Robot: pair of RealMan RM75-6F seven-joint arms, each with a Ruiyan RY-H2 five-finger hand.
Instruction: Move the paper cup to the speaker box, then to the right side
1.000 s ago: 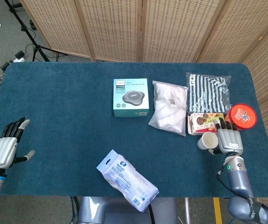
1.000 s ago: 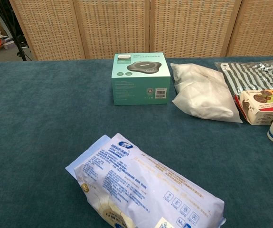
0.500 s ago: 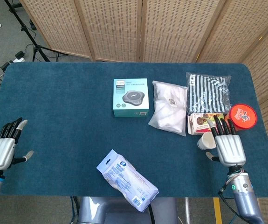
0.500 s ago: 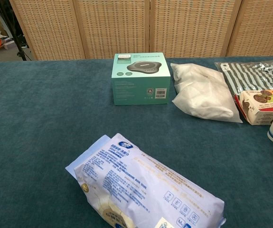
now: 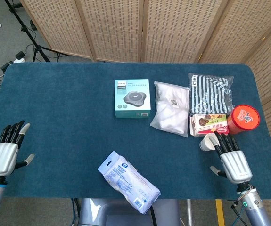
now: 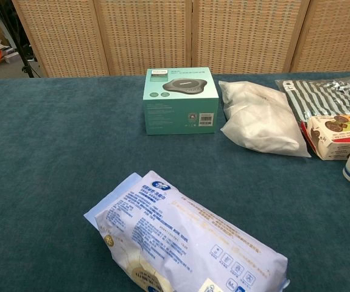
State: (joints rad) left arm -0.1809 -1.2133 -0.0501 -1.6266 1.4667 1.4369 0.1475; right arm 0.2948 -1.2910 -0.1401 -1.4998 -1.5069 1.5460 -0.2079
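Head view, blue table (image 5: 69, 99), wicker screens (image 5: 140, 28) behind

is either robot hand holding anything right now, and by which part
Nothing is held. The right robot hand is open beside the paper cup; the left robot hand is open and empty.

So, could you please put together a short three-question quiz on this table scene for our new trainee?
1. True or false: the right hand is gripping the paper cup.
2. Which item lies directly right of the speaker box in the head view? A) white bag B) red tin C) wipes pack
3. Fill in: the left hand holds ____.

Key
1. False: its fingers are spread and the cup stands free by the fingertips.
2. A.
3. Nothing; it is open at the table's near left corner.
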